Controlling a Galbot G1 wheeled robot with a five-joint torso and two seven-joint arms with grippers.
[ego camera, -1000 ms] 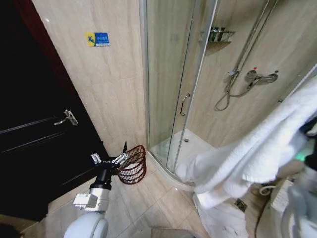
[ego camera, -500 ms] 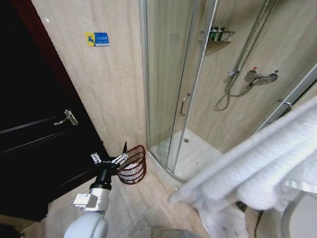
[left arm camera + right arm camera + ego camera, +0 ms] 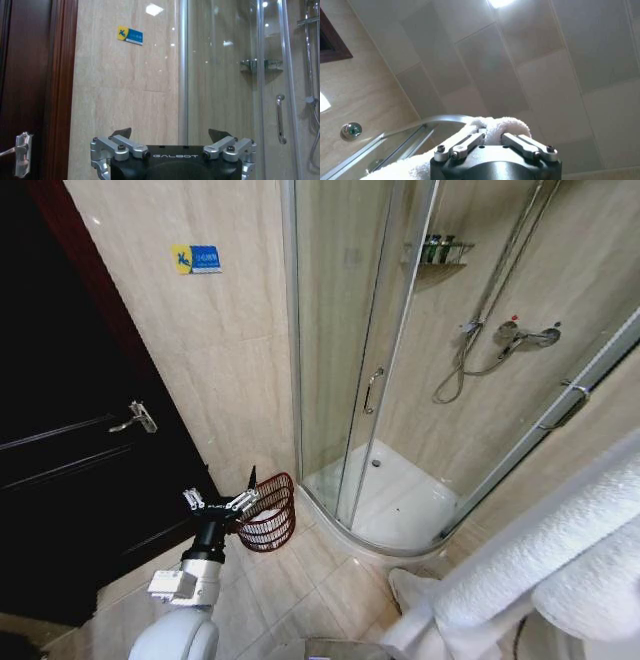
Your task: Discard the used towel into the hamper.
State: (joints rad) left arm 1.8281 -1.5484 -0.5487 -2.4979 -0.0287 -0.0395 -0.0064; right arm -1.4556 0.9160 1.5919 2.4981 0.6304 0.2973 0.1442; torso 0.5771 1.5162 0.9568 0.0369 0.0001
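The hamper [image 3: 272,515], a small red-brown wire basket, stands on the tiled floor by the corner of the shower. My left gripper [image 3: 220,499] is held out low just short of it, fingers spread open and holding nothing; the left wrist view shows the same open left gripper [image 3: 170,133] facing the wall. The white towel [image 3: 560,570] hangs in thick folds at the lower right of the head view, far from the hamper. In the right wrist view my right gripper [image 3: 492,138] is shut on a fold of the towel [image 3: 495,123], pointing up at the ceiling.
A dark door with a metal handle [image 3: 140,417] stands to the left. The glass shower enclosure [image 3: 335,360] with its door handle [image 3: 372,390] and white tray [image 3: 400,500] fills the middle. Open tiled floor [image 3: 330,580] lies between hamper and towel.
The towel has swung away to the lower right of the head view, uncovering the shower tray and the glass rail. The left arm and the hamper have not moved.
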